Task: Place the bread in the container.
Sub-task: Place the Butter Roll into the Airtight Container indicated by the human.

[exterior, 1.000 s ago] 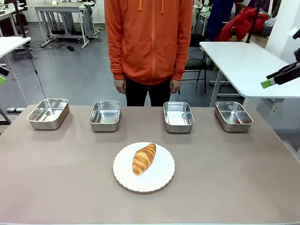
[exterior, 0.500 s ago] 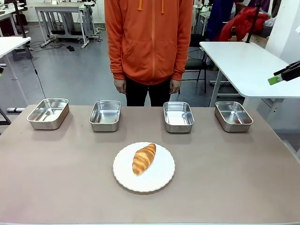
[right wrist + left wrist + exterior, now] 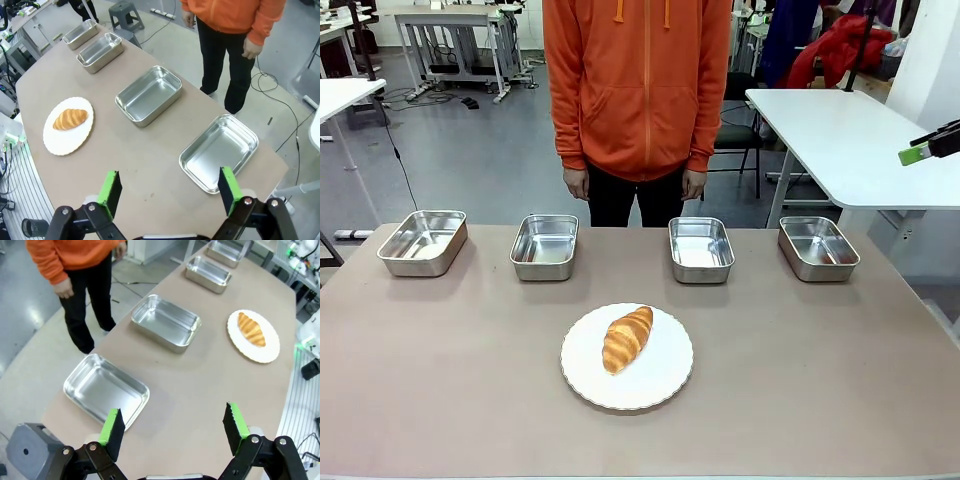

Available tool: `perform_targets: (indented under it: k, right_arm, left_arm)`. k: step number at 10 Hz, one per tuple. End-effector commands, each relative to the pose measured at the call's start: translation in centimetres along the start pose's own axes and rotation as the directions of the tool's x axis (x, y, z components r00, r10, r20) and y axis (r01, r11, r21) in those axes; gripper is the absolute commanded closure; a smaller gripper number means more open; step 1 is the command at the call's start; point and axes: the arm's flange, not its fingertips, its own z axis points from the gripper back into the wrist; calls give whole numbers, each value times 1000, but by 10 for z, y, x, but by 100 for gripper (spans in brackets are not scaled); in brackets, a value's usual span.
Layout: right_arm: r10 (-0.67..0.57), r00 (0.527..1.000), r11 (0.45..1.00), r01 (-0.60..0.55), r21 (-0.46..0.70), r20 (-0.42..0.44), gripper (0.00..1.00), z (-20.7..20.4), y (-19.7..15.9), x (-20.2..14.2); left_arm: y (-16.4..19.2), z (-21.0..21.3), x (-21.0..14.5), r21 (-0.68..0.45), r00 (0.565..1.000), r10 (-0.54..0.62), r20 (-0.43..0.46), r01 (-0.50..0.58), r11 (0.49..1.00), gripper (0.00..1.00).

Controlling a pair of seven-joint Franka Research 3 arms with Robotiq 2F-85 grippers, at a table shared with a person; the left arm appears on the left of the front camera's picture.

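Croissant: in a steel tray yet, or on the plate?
Out. The croissant lies on the round white plate; all four steel trays behind it are empty.

White plate [image 3: 665, 385] on table [image 3: 440, 380]; person [image 3: 638, 90] behind; maybe red coat [image 3: 840, 50] beyond.

You're seeing golden-brown bread [image 3: 627, 338] with paler ridged stripes, centre frame, on a plain white plate [image 3: 665, 385]. Four shiny silver trays [image 3: 543, 246] line the mid-frame on the dull brown table [image 3: 440, 380]. Top centre, a bright orange hoodie [image 3: 637, 80]. Your left gripper [image 3: 173, 417]: black, bright green pads [image 3: 111, 426].
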Motion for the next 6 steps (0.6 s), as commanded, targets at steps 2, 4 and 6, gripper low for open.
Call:
perform_targets:
  k: [2, 4, 6]
  right_arm:
    - [18, 1000, 999, -18, 40, 10, 0, 3, 1, 4]
    - [0, 1000, 1000, 0, 4, 4, 0, 1, 0, 1]
    - [0, 1000, 1000, 0, 4, 4, 0, 1, 0, 1]
  left_arm:
    - [-17, -1, 3, -51, 997, -33, 64, 36, 998, 0]
    - [-14, 2, 7, -34, 999, -16, 29, 17, 999, 0]
    - [-14, 2, 7, -34, 999, -16, 29, 17, 999, 0]
